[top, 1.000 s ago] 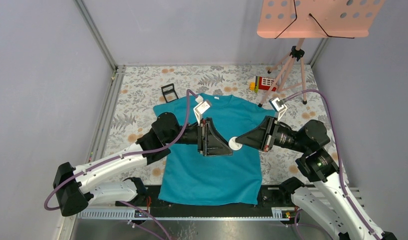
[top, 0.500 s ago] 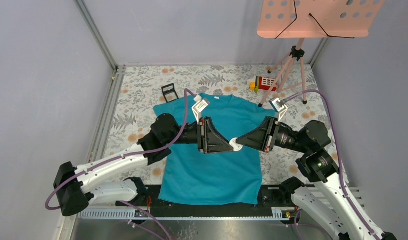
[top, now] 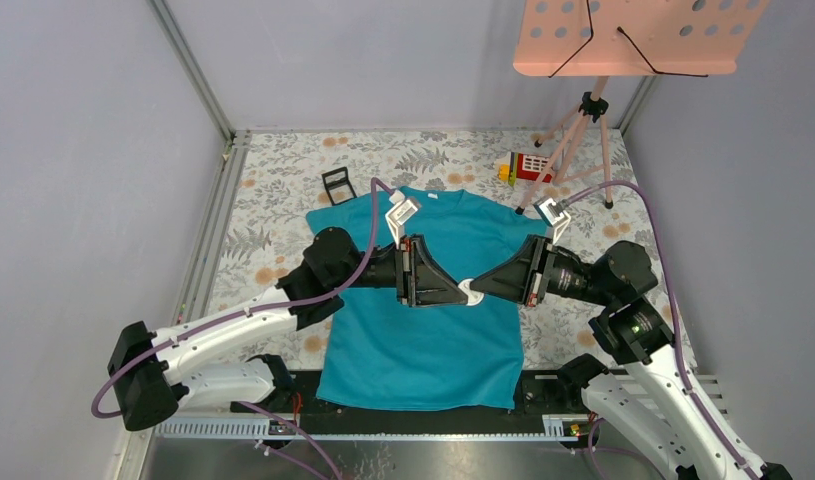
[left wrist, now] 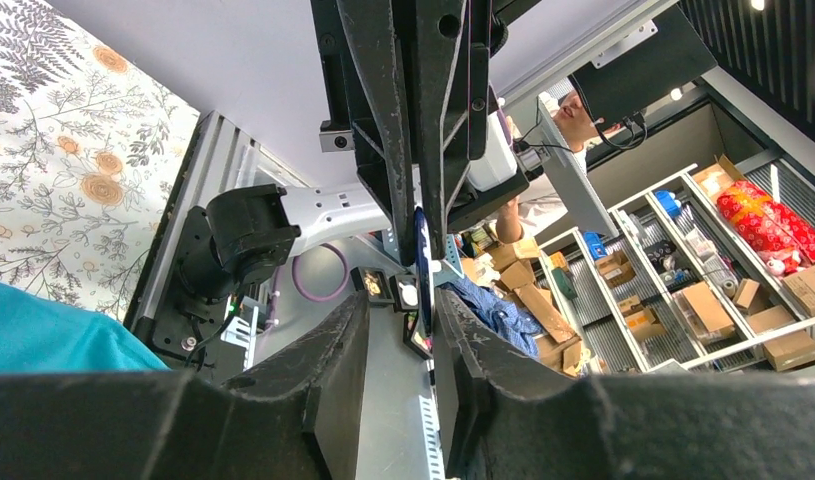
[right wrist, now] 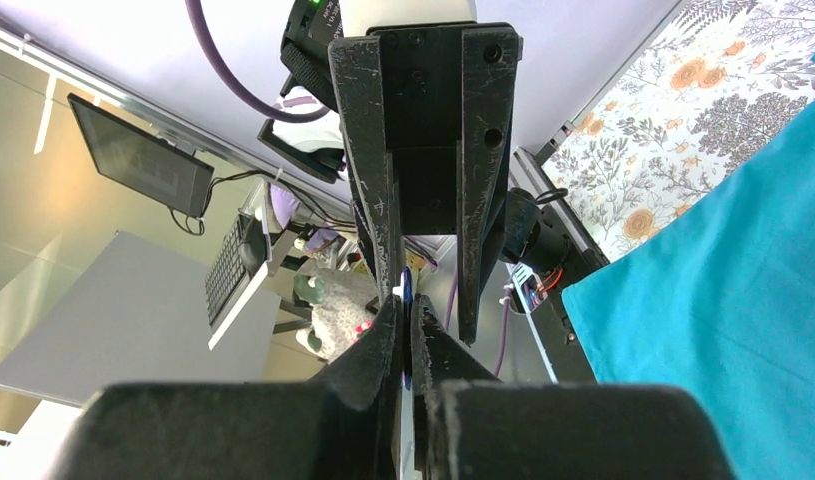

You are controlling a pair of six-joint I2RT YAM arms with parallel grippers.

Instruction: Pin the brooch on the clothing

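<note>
**A:** Two grippers meet tip to tip above the teal T-shirt, yes? Where is the brooch?

**B:** Between them, held up over the chest of the shirt. The right gripper is clamped on the brooch. Its wrist view shows the dark-blue disc edge-on, pinched between the two fingertips.

**A:** And the left gripper?

**B:** Its jaws stand partly apart, one on each side of the same disc. A gap shows on one side. Whether the other finger touches the disc, I cannot tell.

**A:** How does the shirt lie?

**B:** Flat on the flower-patterned table, between the two arms, with its collar far and its hem at the near edge.

**A:** What else is on the table?

**B:** A small black square frame stands near the far left sleeve. At the far right, a red and yellow toy sits by the feet of a pink music stand, just beyond the shirt's far right sleeve.
</note>
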